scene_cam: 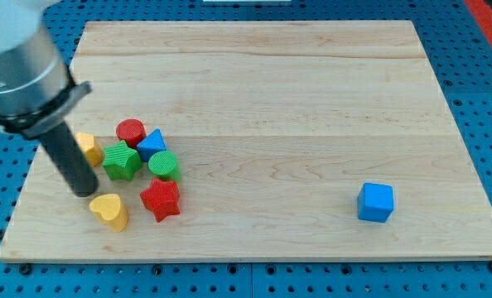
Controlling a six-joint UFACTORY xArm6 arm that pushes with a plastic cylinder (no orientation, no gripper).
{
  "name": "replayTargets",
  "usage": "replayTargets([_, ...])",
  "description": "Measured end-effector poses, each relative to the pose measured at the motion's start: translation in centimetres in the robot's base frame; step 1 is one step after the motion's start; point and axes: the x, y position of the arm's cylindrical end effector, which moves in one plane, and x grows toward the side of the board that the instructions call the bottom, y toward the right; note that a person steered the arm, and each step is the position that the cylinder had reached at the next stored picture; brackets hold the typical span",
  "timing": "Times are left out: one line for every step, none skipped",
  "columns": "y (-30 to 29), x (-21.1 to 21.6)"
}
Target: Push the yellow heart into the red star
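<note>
my tip (84, 193) rests at the view's left side of the wooden surface (296, 91). there are no fingers here to open or close, only a straight dark rod that holds nothing. the rod hides only the left edge of a yellow block (89, 147) behind it, so that block's flat-sided, many-cornered shape can be made out, and the arm's grey body is cut off by the view's top left corner.

the yellow heart (109, 210) lies just below and to the right of my tip, very close, though i cannot tell whether they touch. its lobes seem to face the view's left and its point the view's upper right, with the long axis running roughly that way.

the red star (161, 199) sits just right of the heart, a small gap between them. above it cluster a green cylinder (164, 165), a green star (122, 161), a blue triangle-like block (151, 144) and a red cylinder (131, 130). a blue cube (375, 202) sits well apart, far to the right of my tip.
</note>
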Motion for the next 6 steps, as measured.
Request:
replayTargets([-0.3, 2.4])
replayTargets([3.7, 2.6])
replayTargets([7.7, 2.5])
replayTargets([2.0, 2.2])
replayTargets([1.6, 8.3])
replayTargets([7.3, 8.5])
